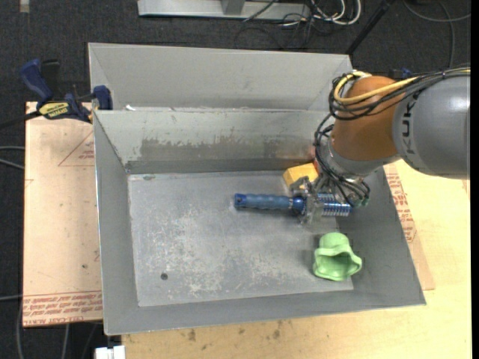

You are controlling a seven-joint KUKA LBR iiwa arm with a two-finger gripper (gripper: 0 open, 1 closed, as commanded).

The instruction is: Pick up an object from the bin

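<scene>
Broadly, the grey metal bin takes up most of the view, its floor scuffed and largely bare. Taking that floor as a clock face, the arm comes in from 3 o'clock, with an orange cover and looped cables at its wrist, hanging over the floor's 2 o'clock part. A long blue rod-like thing, a handle perhaps, lies flat from near the centre out toward 3 o'clock. A crumpled light-green thing sits apart from it at about 4 o'clock, near the front slope. A small yellow block lies at 2 o'clock, by the back wall and partly under the wrist. The gripper is down at the blue thing's 3 o'clock end. I cannot tell whether the pincer is wide, narrow or closed on that end.
</scene>
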